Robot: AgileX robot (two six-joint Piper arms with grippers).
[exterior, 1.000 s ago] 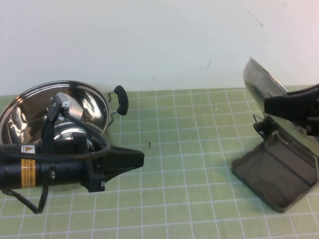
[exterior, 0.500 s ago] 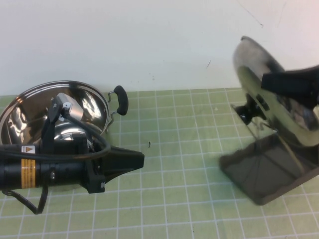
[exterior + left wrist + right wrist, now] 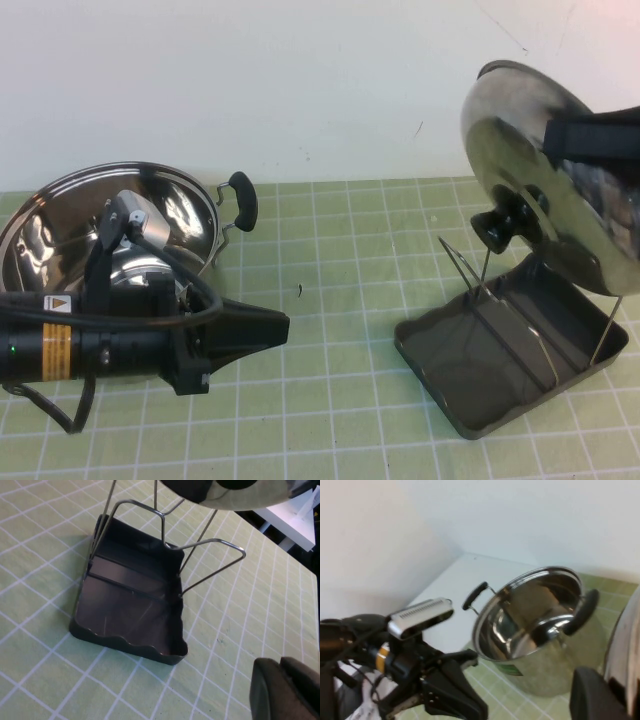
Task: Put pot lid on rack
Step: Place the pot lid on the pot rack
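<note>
The pot lid point(image 3: 540, 185) is shiny steel with a black knob point(image 3: 497, 228) and stands on edge, tilted, with the knob facing left. My right gripper point(image 3: 575, 140) is shut on its upper rim and holds it over the far right part of the rack point(image 3: 500, 350). The rack is a dark grey tray with silver wire loops point(image 3: 478, 280). The lid's lower rim is down among the loops; I cannot tell if it touches. The left wrist view shows the rack point(image 3: 130, 605) with the lid point(image 3: 235, 495) above it. My left gripper point(image 3: 272, 324) is shut and empty, well above the mat left of centre.
The steel pot point(image 3: 120, 225) with black handles sits at the far left behind my left arm; it also shows in the right wrist view point(image 3: 540, 625). A white wall runs along the back. Bare green grid mat point(image 3: 350, 300) lies between my left gripper and the rack.
The lid has moved left and further into view with my right gripper. The rack has slid left and now lies flat with its wire loops showing. My left arm has not moved.
</note>
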